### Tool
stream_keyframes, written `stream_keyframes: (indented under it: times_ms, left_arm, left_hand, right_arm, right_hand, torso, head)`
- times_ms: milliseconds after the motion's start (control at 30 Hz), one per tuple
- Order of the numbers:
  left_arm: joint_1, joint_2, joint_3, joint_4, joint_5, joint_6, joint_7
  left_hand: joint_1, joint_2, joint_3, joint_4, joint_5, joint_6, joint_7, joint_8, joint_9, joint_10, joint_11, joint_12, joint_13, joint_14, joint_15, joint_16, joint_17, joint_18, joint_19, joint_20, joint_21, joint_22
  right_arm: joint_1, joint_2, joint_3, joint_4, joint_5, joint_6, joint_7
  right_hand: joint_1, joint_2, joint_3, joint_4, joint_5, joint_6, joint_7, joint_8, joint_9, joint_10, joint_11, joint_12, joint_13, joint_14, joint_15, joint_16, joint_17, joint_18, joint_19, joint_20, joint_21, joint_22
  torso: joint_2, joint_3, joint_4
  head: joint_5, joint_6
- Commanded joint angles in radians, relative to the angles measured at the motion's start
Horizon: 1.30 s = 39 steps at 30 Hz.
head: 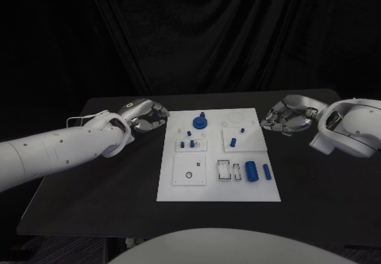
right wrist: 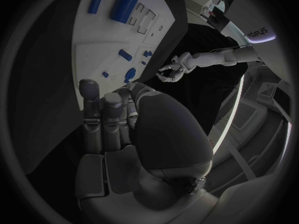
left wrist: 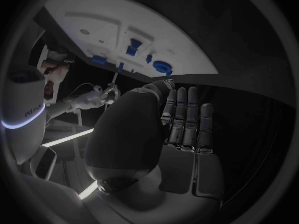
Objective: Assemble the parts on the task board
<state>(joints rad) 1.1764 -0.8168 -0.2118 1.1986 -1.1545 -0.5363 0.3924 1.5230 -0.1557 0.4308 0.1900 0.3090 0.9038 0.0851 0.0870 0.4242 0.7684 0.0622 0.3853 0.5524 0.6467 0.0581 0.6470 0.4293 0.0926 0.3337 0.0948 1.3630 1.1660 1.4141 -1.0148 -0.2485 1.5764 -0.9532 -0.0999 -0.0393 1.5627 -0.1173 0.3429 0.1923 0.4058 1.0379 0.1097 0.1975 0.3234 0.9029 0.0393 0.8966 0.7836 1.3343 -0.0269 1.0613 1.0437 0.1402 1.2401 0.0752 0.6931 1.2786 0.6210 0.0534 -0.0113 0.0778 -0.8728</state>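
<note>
The flat white rectangular task board (head: 219,190) lies in the middle of the black counter (head: 103,181), between the two hands and touching neither. Much on it is hard to make out: the small square inset plates and the pale rings near its far right corner barely stand out from the white surface, and the smallest blue pieces are too tiny to tell their shape.

Counted in the head view, the larger blue parts are these: one round blue knob-like part (head: 200,121) standing near the far edge of the board, one thick blue cylinder (head: 251,171) lying near the right edge, one thinner blue rod (head: 267,171) just beside it, two small blue pegs on the right-hand square plate, and a pair of short blue pegs (head: 187,144) on the left-hand square plate. Two narrow rectangular slots (head: 229,170) sit beside the thick cylinder, and two dark round holes show in the near-left square plate.

The silver left hand (head: 143,116) hangs over the counter just off the board's far left corner, its fingers curled in, nothing in them. The silver right hand (head: 288,118) is off the board's far right corner, fingers likewise curled inward and holding nothing. In each wrist view fingertips can be seen.
</note>
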Motion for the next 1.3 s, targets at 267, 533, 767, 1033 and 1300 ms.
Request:
stream_keyframes:
  times_ms: [267, 533, 767, 1033, 1300]
  left_arm:
    - [0.001, -0.086, 0.000, 0.183, 0.803, 0.356, 0.423]
    - [0.001, -0.112, 0.000, 0.302, 1.022, 0.506, 0.473]
    - [0.000, -0.161, 0.000, 0.384, 1.070, 0.529, 0.482]
    - [-0.001, -0.177, 0.000, 0.407, 1.083, 0.532, 0.487]
    - [-0.001, -0.168, 0.000, 0.402, 1.085, 0.548, 0.479]
  left_hand:
    - [-0.019, 0.107, -0.235, 0.083, 0.080, -0.077, 0.033, -0.019, -0.078, -0.157, 0.080, -0.049, -0.240, -0.136, 0.067, -0.284, -0.198, 0.042, -0.031, 0.096, -0.806, -0.511]
    - [-0.070, 0.177, -0.354, 0.097, 0.160, -0.135, 0.040, -0.021, -0.157, -0.238, 0.115, -0.058, -0.362, -0.238, 0.104, -0.384, -0.293, 0.040, -0.040, 0.129, -0.959, -0.620]
    - [-0.057, 0.208, -0.383, 0.096, 0.186, -0.164, 0.046, -0.022, -0.185, -0.273, 0.137, -0.047, -0.405, -0.289, 0.130, -0.406, -0.330, 0.033, -0.044, 0.149, -1.000, -0.647]
    - [-0.059, 0.218, -0.397, 0.097, 0.193, -0.167, 0.050, -0.020, -0.193, -0.285, 0.135, -0.038, -0.419, -0.291, 0.133, -0.399, -0.339, 0.035, -0.041, 0.153, -1.010, -0.654]
    - [-0.036, 0.231, -0.399, 0.091, 0.209, -0.165, 0.062, -0.017, -0.203, -0.292, 0.142, -0.022, -0.436, -0.270, 0.153, -0.373, -0.347, 0.033, -0.027, 0.172, -1.016, -0.659]
  right_arm:
    - [0.058, 0.072, 0.001, -0.014, -0.304, -0.066, -0.028]
    - [0.023, 0.082, 0.001, -0.005, -0.703, -0.145, -0.122]
    - [-0.020, 0.081, 0.001, -0.018, -0.828, -0.211, -0.153]
    - [-0.046, 0.091, 0.001, -0.036, -0.861, -0.251, -0.178]
    - [-0.078, 0.110, 0.001, -0.057, -0.840, -0.261, -0.158]
  right_hand:
    - [0.039, -0.057, 0.131, -0.038, -0.050, -0.026, 0.026, -0.032, -0.018, -0.039, 0.021, -0.135, -0.138, -0.036, 0.011, -0.027, -0.038, 0.021, -0.047, 0.008, -0.014, 0.056]
    - [-0.045, -0.094, 0.139, -0.019, -0.099, -0.083, 0.004, -0.070, -0.036, -0.114, 0.028, -0.239, -0.222, -0.034, 0.002, -0.015, -0.039, 0.029, -0.055, 0.008, -0.041, 0.060]
    - [-0.069, -0.114, 0.149, -0.028, -0.094, -0.087, -0.005, -0.078, -0.040, -0.136, 0.037, -0.300, -0.274, -0.018, 0.003, 0.005, -0.029, 0.023, -0.027, 0.007, -0.030, 0.061]
    - [-0.109, -0.132, 0.130, -0.029, -0.158, -0.146, -0.021, -0.114, -0.056, -0.192, 0.052, -0.363, -0.328, -0.036, 0.015, -0.018, -0.059, 0.026, -0.034, 0.018, -0.088, 0.043]
    - [-0.101, -0.122, 0.128, -0.042, -0.139, -0.145, -0.015, -0.113, -0.059, -0.204, 0.063, -0.382, -0.354, -0.037, 0.021, -0.019, -0.066, 0.024, -0.022, 0.022, -0.094, 0.041]
  torso:
    - [0.002, -0.0058, 0.0106]
    - [0.010, -0.0218, 0.0330]
    - [0.032, -0.0507, 0.0658]
    - [0.058, -0.0713, 0.0936]
    - [0.072, -0.0841, 0.1044]
  head:
    - [-0.008, 0.000]
    - [-0.039, 0.000]
    - [-0.091, 0.000]
    - [-0.126, 0.000]
    - [-0.147, 0.000]
